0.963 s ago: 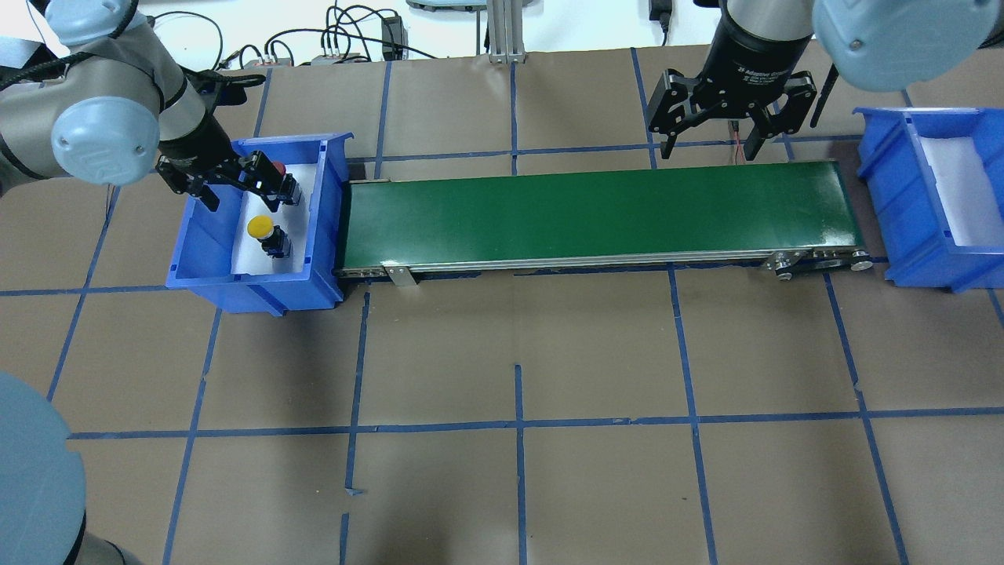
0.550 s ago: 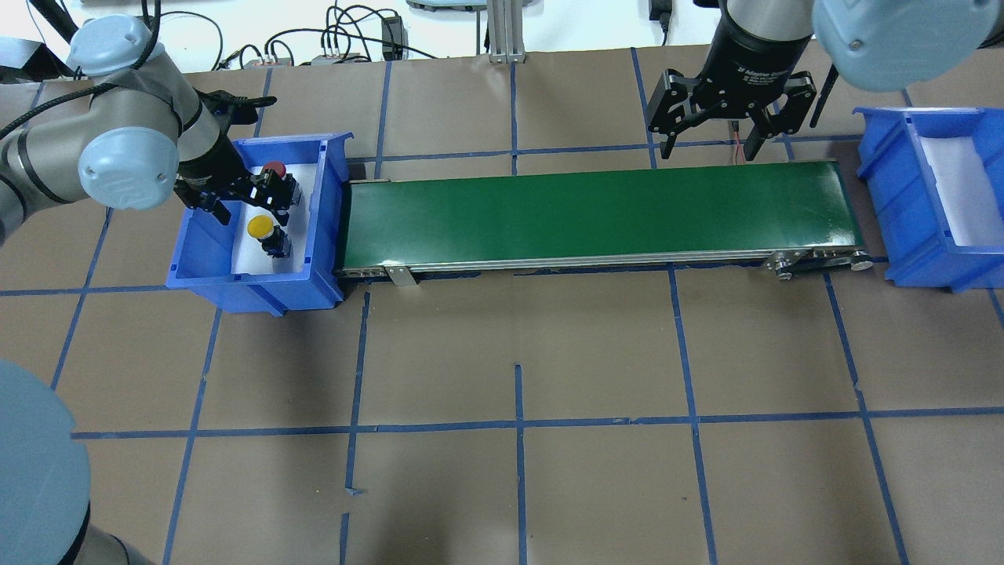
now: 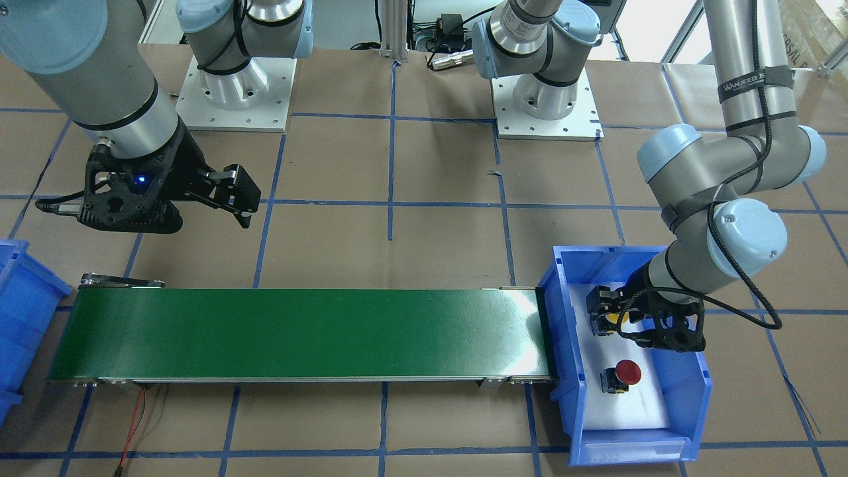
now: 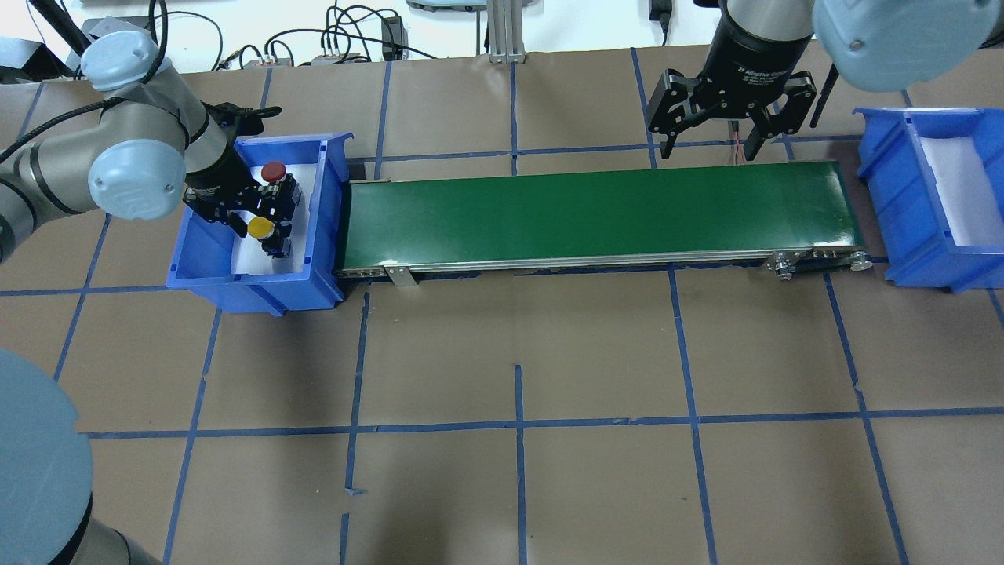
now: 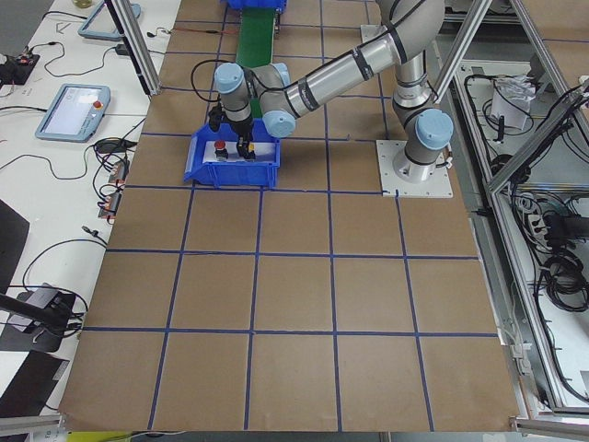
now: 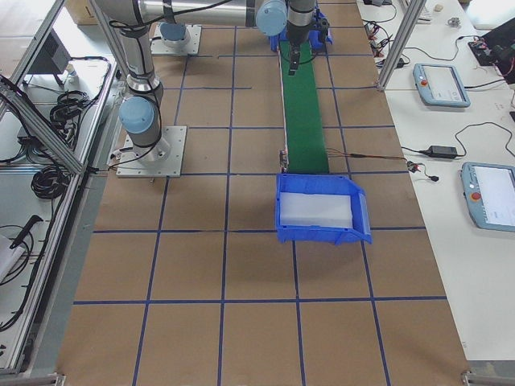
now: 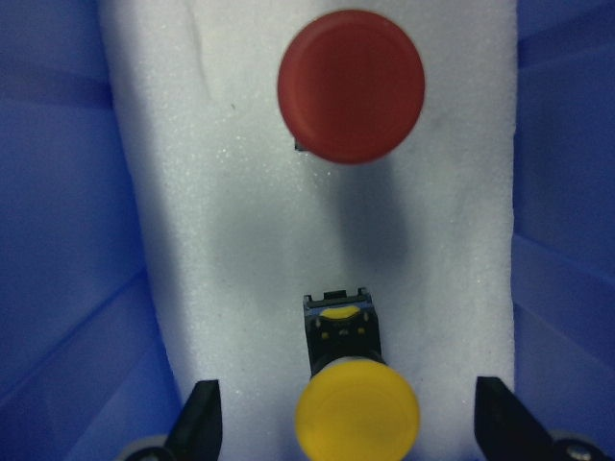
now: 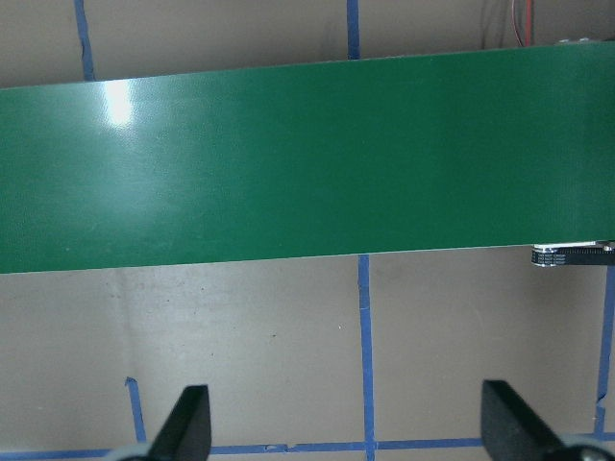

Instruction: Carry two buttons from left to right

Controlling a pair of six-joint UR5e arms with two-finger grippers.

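The yellow button [image 7: 356, 418] stands upright on white foam in the left blue bin [image 4: 333, 196]. The red button [image 7: 351, 84] stands just beyond it. Both show in the overhead view, yellow [image 4: 260, 227] and red [image 4: 273, 171]. My left gripper [image 7: 351, 434] is open, low in the bin, with one finger on each side of the yellow cap and not touching it. From the front, the left gripper [image 3: 639, 318] half hides the yellow button; the red button [image 3: 627, 371] is plain. My right gripper [image 4: 710, 137] is open and empty above the far edge of the belt's right end.
A green conveyor belt [image 4: 596, 212] runs between the left bin and the right blue bin [image 4: 902, 204], which holds only white foam. The bin walls stand close on both sides of my left gripper. Blue tape lines grid the brown table.
My left gripper has moved from beside the red button toward the robot, to the yellow button. Both buttons stayed in place. The right arm has not moved.
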